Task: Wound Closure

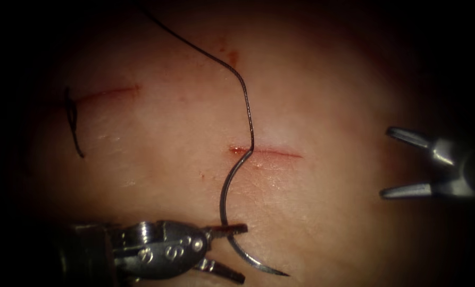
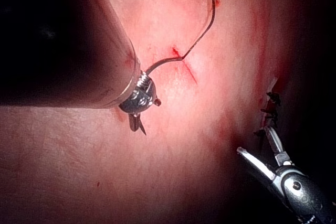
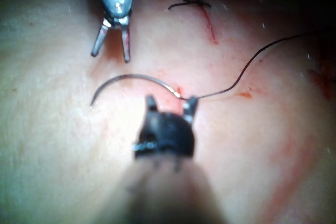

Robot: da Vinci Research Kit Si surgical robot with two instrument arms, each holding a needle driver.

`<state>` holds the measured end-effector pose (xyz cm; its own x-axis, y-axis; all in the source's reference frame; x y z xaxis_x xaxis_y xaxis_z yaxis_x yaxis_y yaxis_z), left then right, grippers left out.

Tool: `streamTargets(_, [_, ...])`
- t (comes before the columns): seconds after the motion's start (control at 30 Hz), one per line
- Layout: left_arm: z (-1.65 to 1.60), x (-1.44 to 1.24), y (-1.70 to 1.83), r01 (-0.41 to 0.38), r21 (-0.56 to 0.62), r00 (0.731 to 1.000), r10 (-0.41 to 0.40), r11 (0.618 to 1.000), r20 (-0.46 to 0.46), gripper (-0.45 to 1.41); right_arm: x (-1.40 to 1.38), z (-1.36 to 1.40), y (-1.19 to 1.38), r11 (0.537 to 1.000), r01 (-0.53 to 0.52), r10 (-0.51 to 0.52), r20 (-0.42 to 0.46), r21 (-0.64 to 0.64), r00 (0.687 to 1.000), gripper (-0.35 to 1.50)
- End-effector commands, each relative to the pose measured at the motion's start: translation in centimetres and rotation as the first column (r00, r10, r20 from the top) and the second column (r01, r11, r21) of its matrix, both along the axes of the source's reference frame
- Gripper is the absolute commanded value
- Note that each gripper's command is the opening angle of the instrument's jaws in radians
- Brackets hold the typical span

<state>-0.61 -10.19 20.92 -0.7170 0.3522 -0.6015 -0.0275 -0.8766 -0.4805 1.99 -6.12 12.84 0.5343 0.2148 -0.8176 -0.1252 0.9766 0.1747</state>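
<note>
Endoscope view: left tool spread open, gripping nothing, upper jaw hovering over needle mid-curve. Needle flat on tissue, tail at left end of cut, tip free beside the left tool. Cannot tell whether the tail sits in tissue. Thread running up from the tail. Right tool open, empty, well right of cut. Older stitch far left.

Left wrist view: left tool by needle; right tool open.

Right wrist view: right tool open at cut; needle unheld; left tool open.

Judged: needle loose between grasps. Next move calls for a square grip on the curve.
</note>
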Motion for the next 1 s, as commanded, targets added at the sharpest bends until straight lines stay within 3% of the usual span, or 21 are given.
streamTargets(0.03, [0.08, -0.08, -0.07, -0.008, 0.004, 1.000, 0.008, 1.000, -0.005, 0.69, 0.07, 0.06, -0.04, 1.000, 0.002, -0.002, -0.002, 0.001, 1.000, 1.03])
streamTargets(0.37, [0.45, -0.40, -0.23, -0.069, 0.001, 0.996, 0.069, 0.998, -0.054, 0.75, 0.10, 0.10, -0.06, 1.000, 0.009, -0.009, 0.014, 0.000, 1.000, 1.01])
streamTargets(0.7, [0.79, -0.48, -0.36, -0.130, -0.003, 0.982, 0.128, 0.992, -0.135, 0.67, 0.10, 0.11, -0.07, 1.000, 0.010, -0.010, 0.017, 0.000, 1.000, 1.00])
streamTargets(0.8, [0.83, -0.48, -0.36, -0.140, -0.023, 0.978, 0.135, 0.990, -0.158, 0.42, 0.10, 0.11, -0.07, 1.000, 0.010, -0.010, 0.017, 0.000, 1.000, 1.00])
streamTargets(0.83, [0.82, -0.46, -0.35, -0.135, -0.035, 0.978, 0.128, 0.990, -0.168, 0.07, 0.10, 0.11, -0.07, 1.000, 0.011, -0.011, 0.017, 0.000, 1.000, 0.98])
streamTargets(0.9, [0.80, -0.44, -0.35, -0.143, -0.045, 0.977, 0.134, 0.989, -0.167, -0.45, 0.10, 0.11, -0.07, 1.000, 0.011, -0.011, 0.017, 0.001, 1.000, 0.98])
streamTargets(1.0, [0.79, -0.41, -0.34, -0.153, -0.066, 0.975, 0.140, 0.986, -0.172, -0.45, 0.10, 0.10, -0.07, 1.000, 0.011, -0.011, 0.017, 0.001, 1.000, 0.98])
